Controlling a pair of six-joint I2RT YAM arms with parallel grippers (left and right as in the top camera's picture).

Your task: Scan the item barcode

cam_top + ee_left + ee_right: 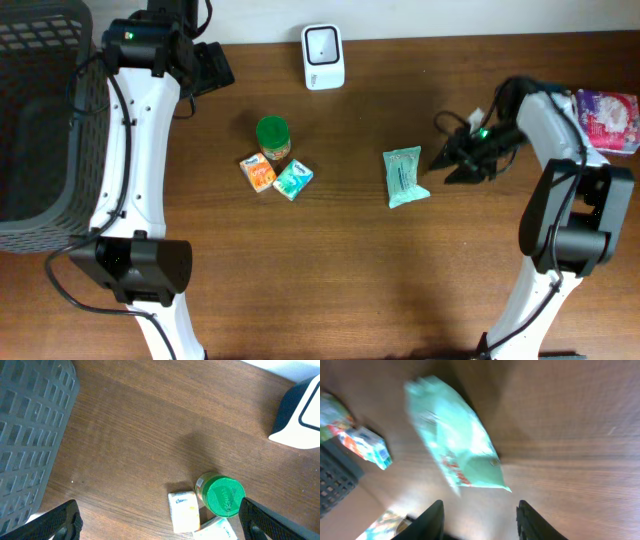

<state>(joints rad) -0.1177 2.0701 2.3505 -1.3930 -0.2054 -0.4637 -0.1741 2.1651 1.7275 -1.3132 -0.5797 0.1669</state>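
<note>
A dark brown wooden table [350, 290] fills the view; a pale strip [450, 15] borders it at 12 o'clock, beyond the far edge.

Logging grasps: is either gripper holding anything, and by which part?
Nothing is held. The right gripper is open, the green packet lying just beyond its fingertips; the left gripper is open and empty.

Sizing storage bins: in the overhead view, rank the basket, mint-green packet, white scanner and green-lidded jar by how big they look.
1. basket, by far the largest.
2. mint-green packet and white scanner: they look about alike, so not ranked apart.
3. green-lidded jar, smallest.
</note>
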